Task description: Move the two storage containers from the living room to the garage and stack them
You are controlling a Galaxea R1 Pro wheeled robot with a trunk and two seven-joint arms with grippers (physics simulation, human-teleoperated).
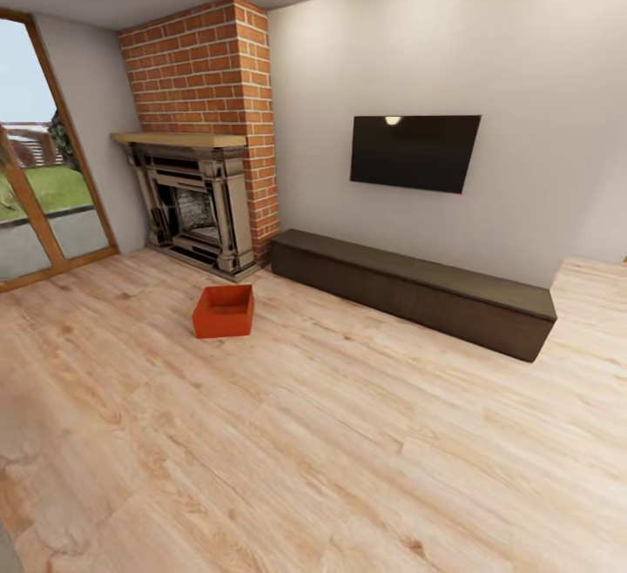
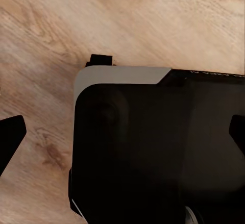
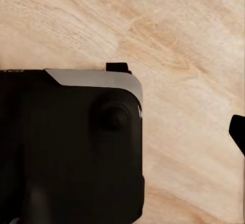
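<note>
Left gripper (image 2: 122, 132) spreads wide over the robot's dark base (image 2: 153, 147); right gripper's state is unclear. One storage container (image 1: 224, 311) sits before the brick fireplace (image 1: 196, 207).

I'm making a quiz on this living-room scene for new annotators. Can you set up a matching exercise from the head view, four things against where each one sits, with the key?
Things:
1. storage container
2. TV
3. bench
4. fireplace

Places:
A. mounted on the white wall
B. set into the base of the brick chimney
C. out on the wood plank floor, in front of the fireplace
D. along the foot of the wall, below the TV

Pairs: 1-C, 2-A, 3-D, 4-B
</note>
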